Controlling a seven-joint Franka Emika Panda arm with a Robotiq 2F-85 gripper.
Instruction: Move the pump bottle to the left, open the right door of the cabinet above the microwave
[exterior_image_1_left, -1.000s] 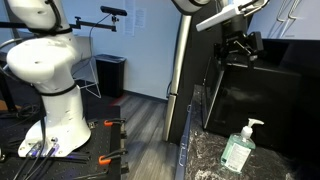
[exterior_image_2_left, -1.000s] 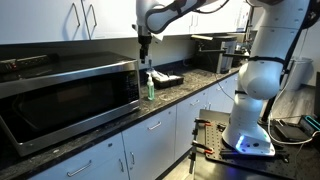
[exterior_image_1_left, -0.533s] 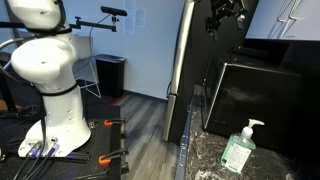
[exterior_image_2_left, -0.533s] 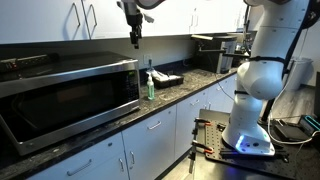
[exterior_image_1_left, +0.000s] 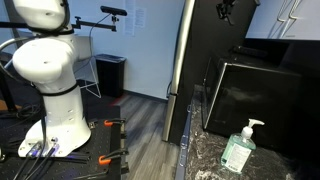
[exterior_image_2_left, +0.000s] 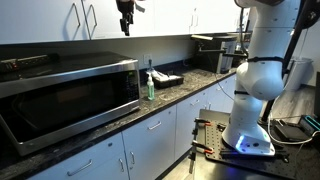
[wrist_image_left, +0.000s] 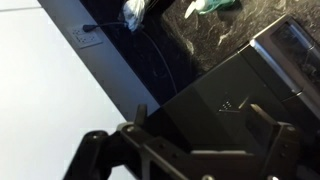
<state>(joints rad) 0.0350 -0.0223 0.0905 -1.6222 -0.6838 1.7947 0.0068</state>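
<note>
One pump bottle (exterior_image_1_left: 240, 148), translucent pale green, white pump head, seen lower right on speckled dark countertop (exterior_image_1_left: 203, 162). One boxy glossy-black microwave (exterior_image_2_left: 70, 95) seen right of centre. Gripper (exterior_image_2_left: 126, 27) seen top centre, fingers spread, nothing held.

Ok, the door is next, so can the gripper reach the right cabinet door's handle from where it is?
Probably yes: the open gripper hangs about level with the handle, off to its side, with nothing visible between them.

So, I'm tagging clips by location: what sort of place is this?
Probably an office kitchenette: a microwave on a dark stone counter, white wall cabinets above, and a pump bottle beside it.
</note>
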